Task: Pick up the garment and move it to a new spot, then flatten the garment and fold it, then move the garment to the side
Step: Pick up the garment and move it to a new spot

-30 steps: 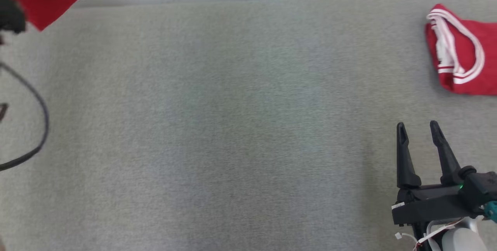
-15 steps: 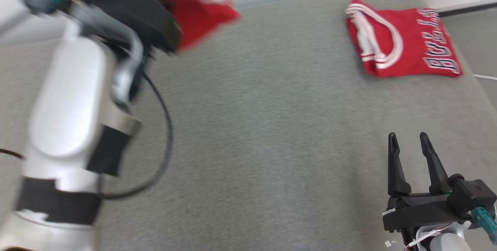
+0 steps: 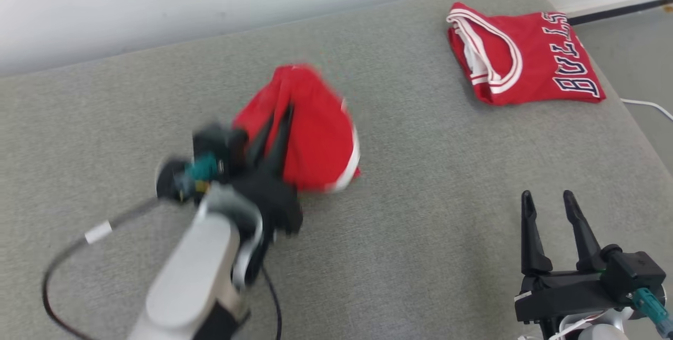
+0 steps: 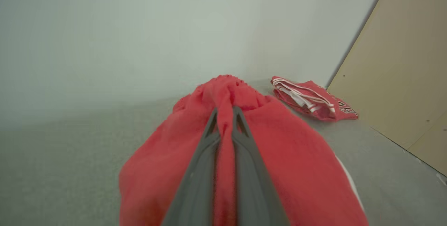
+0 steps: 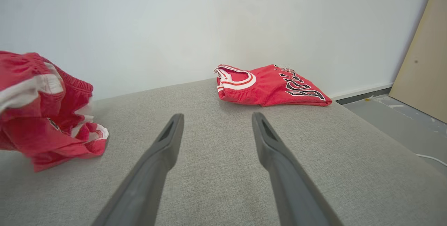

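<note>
Centre frame, the left gripper [image 3: 277, 119] pinches the red garment [image 3: 318, 137], cloth draped around its fingertips; lower right, the right gripper [image 3: 547, 199] stands parted.

Left gripper [image 3: 278, 119]: blurred in head view. Garment [image 3: 318, 140]: blurred there; cut by left wrist view's bottom edge, right wrist view's left edge.

Bare grey cushion [image 3: 420, 256] open along its near edge and across the middle right, bunched red garment [image 3: 315, 135] pinched in the left gripper [image 3: 278, 119] blocks the centre, folded red jersey [image 3: 531, 61] fills the far right corner, black cable [image 3: 98, 232] loops over the near left corner.
</note>
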`<state>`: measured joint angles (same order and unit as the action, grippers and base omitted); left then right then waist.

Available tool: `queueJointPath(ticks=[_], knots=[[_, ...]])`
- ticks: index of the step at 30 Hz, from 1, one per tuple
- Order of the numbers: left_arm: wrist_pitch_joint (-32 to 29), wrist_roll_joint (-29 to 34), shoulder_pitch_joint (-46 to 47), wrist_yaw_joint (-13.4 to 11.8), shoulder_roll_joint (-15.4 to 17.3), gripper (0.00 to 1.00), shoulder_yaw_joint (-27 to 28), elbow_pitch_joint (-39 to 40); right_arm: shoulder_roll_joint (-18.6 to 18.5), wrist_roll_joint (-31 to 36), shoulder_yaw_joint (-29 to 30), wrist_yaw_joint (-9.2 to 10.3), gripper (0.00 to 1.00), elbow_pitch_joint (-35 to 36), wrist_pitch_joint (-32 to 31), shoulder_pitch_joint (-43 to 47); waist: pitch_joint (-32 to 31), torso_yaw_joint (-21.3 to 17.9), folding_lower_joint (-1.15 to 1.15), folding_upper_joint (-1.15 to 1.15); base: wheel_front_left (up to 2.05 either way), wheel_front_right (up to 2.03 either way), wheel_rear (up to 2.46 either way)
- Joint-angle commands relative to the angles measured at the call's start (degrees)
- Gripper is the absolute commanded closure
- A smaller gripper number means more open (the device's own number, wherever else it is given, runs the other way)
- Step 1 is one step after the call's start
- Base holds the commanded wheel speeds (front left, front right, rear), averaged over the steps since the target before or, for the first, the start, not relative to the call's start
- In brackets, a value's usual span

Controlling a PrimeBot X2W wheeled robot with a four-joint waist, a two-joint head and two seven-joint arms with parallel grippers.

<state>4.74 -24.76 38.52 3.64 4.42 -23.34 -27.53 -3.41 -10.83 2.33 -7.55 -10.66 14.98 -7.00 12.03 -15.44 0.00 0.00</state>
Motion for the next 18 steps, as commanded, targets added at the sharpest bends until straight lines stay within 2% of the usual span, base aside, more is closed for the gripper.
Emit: queueJointPath(ticks=[1, 7, 8, 9, 10, 18], knots=[[1.1, -0.2, -3.4, -0.5, 0.0, 1.0, -0.4, -1.1, 0.1, 0.4, -0.3, 0.15, 0.0, -0.3, 0.2, -0.2, -0.3, 1.0, 0.0, 0.0, 0.0, 0.0, 0.0], [3.6, -0.5, -10.0, -1.3, 0.8, 1.0, -0.7, -3.8, -0.4, 0.2, -0.7, 0.15, 0.0, -0.5, 0.2, -0.3, -0.6, 2.4, 0.0, 0.0, 0.0, 0.0, 0.0], [4.1, -0.1, -10.6, -1.4, 0.8, 0.94, -1.0, -4.0, -0.5, 0.2, -0.9, 0.15, 0.0, -0.6, 0.2, -0.2, -0.7, 2.7, 0.0, 0.0, 0.0, 0.0, 0.0], [4.7, 0.0, -11.2, -1.2, 0.7, 0.53, -1.3, -4.1, -0.7, 0.2, -0.9, 0.15, 0.0, -0.5, 0.2, -0.1, -0.9, 3.1, 0.0, 0.0, 0.0, 0.0, 0.0], [5.5, 0.1, -11.6, -1.2, 0.8, 0.02, -1.3, -4.2, -0.9, 0.1, -1.2, 0.15, 0.0, -0.6, 0.2, 0.0, -1.1, 3.5, 0.0, 0.0, 0.0, 0.0, 0.0], [9.9, 1.8, -12.4, -2.6, 2.5, 0.0, 0.7, -0.2, -1.9, 0.5, -1.3, 0.15, 0.0, 0.2, 0.2, 1.5, -4.4, 7.2, 0.0, 0.0, 0.0, 0.0, 0.0]])
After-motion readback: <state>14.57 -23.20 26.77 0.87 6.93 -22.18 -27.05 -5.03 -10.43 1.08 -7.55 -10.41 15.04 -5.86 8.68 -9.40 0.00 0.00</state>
